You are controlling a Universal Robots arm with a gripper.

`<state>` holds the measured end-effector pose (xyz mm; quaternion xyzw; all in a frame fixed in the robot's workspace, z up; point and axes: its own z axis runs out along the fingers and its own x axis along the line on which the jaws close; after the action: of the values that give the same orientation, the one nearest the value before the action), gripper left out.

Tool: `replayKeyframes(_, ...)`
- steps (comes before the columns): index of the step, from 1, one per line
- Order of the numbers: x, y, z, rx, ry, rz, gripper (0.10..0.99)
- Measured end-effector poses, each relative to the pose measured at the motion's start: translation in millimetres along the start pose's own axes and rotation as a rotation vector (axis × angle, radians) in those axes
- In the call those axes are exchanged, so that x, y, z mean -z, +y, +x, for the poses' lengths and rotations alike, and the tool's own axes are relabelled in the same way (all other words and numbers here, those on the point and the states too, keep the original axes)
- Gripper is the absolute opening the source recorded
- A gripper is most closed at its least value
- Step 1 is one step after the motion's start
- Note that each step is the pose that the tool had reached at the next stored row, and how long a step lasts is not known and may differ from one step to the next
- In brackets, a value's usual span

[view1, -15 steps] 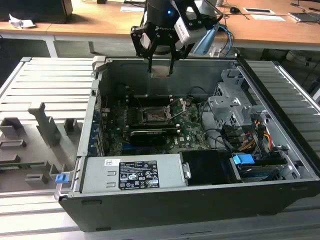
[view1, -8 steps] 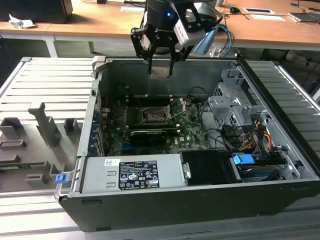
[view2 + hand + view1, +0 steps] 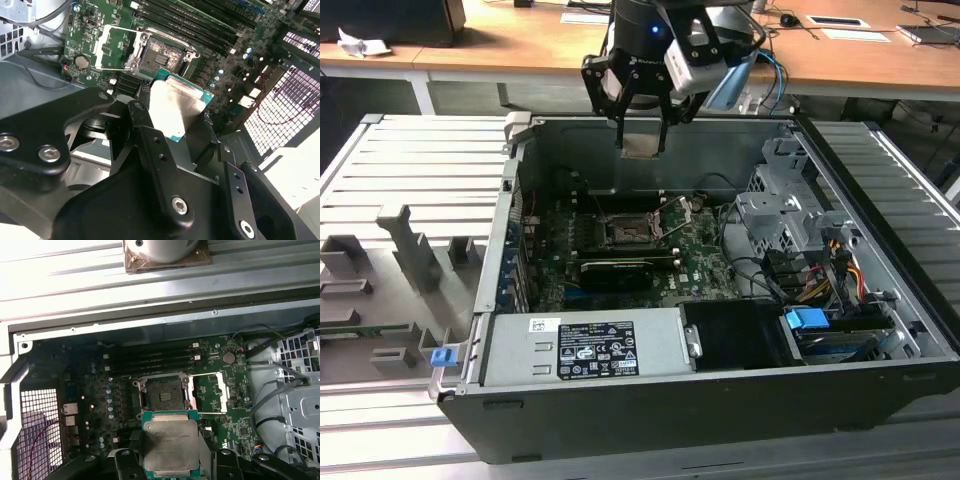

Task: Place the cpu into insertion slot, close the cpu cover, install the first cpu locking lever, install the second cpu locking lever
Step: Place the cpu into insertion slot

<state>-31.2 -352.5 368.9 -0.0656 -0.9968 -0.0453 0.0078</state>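
My gripper (image 3: 642, 138) hangs over the open computer case, shut on the cpu (image 3: 642, 146), a flat square chip with a silvery top. Both wrist views show the cpu (image 3: 175, 107) (image 3: 169, 442) gripped by its edges between two black fingers (image 3: 145, 125) (image 3: 124, 460). Beneath it on the green motherboard lies the insertion slot (image 3: 624, 232) (image 3: 160, 54) (image 3: 164, 391), uncovered, with nothing in it. The cpu cover (image 3: 116, 47) (image 3: 207, 392) is swung open and lies beside the slot. The chip is held well above the board, slightly short of the slot.
A long black graphics card (image 3: 615, 270) sits just in front of the slot. A silver power supply (image 3: 585, 345) fills the case's front. A drive cage (image 3: 790, 215) and cables (image 3: 820, 275) crowd the exterior view's right. A grey fixture tray (image 3: 390, 270) lies on the exterior view's left.
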Motion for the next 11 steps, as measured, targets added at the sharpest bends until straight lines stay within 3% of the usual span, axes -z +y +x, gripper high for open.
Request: replayKeyframes(11,-5.5,-0.5,-0.1,-0.012,-0.0010,0.000,0.529)
